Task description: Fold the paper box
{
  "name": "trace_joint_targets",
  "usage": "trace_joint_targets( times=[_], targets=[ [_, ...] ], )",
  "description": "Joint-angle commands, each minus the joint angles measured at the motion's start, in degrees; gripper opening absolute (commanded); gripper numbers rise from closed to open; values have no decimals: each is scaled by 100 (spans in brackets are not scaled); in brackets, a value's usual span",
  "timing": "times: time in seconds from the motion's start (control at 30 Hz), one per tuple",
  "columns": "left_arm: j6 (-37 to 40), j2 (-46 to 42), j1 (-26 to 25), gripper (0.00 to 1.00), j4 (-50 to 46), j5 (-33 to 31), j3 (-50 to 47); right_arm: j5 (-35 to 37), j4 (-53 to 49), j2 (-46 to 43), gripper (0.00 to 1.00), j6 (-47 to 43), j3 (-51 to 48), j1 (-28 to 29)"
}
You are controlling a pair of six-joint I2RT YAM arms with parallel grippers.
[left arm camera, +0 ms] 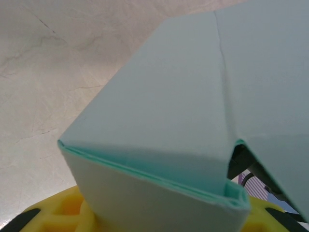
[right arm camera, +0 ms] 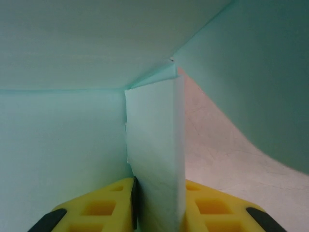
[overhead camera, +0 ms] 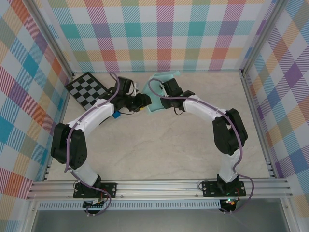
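The paper box [overhead camera: 155, 104] stands half formed at the far middle of the table [overhead camera: 159, 150], between the 2 arms. The right gripper [right arm camera: 157, 208] pinches 1 upright flap between its yellow fingers [right arm camera: 96, 208]. The left gripper [left arm camera: 159, 220] sits under a doubled wall edge, and I cannot tell if it is closed. I judge a wall fold is in hand: the right should hold firm while the left presses slowly along the crease, so the thin card does not buckle.

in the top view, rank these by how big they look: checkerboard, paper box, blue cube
1. checkerboard and paper box: about alike, and the box is partly covered, so no ranking between them
2. blue cube: by far the smallest
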Motion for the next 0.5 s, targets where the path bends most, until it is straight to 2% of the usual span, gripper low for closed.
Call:
trace_joint_targets(
  times=[0.0, 0.17, 0.47],
  targets=[
    [273, -394, -233, 31, 439, 852, 68, 737, 148, 214, 25, -331, -207, -42],
    [349, -383, -233, 30, 319, 756, 116, 667, 194, 132, 17, -263, -211, -73],
    [325, -393, -231, 30, 288, 827, 149, 1319, 130, 200, 19, -362, -216, -63]
  ],
)
